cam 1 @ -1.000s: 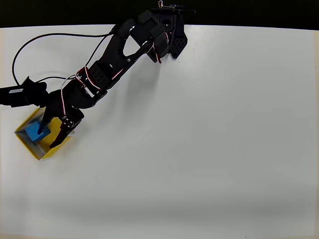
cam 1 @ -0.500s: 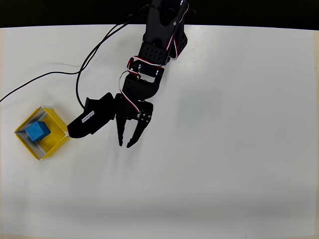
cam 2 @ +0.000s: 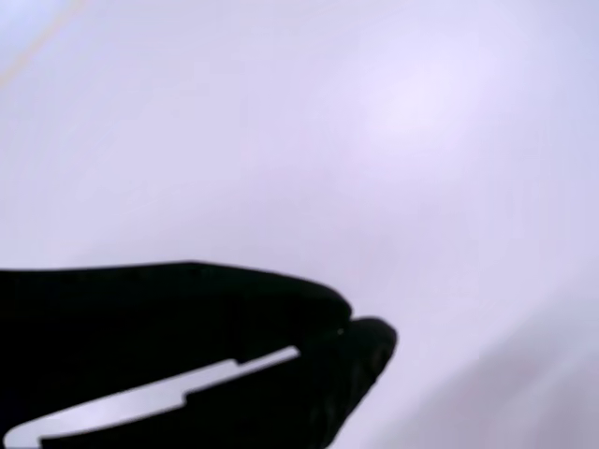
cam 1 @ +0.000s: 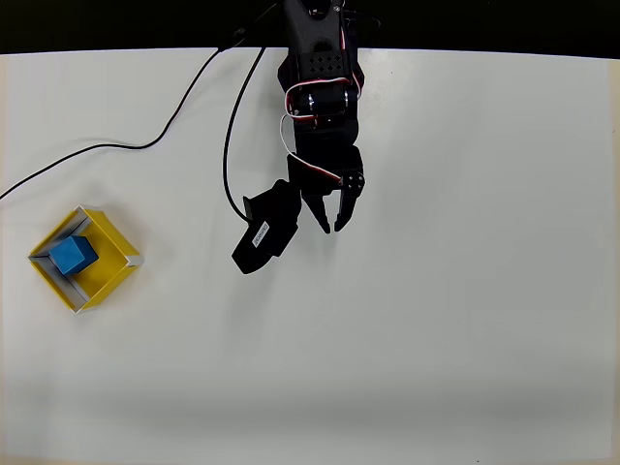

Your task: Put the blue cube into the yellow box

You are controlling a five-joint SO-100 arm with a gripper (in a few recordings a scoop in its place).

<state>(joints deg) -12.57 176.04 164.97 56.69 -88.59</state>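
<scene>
And there it sits: the blue cube [cam 1: 72, 255] is down inside the yellow box [cam 1: 112, 274], tucked toward the box's upper-left corner in the overhead view, resting level by the look of it. The jaws [cam 1: 329, 219] are well apart from it, out over the bare white surface [cam 1: 465, 291] near the middle, and they carry nothing. Overhead they look nearly shut, tips close together; the wrist view shows the dark fingers [cam 2: 281, 318] meeting at the front with just a pale sliver between them, so call it closed and empty. On this evidence the placement reads as done. What's left is a tidy retreat: keep the arm high, stay clear of the box so nothing nudges it, and mind the black cable [cam 1: 145, 145] lying across the surface at upper left
</scene>
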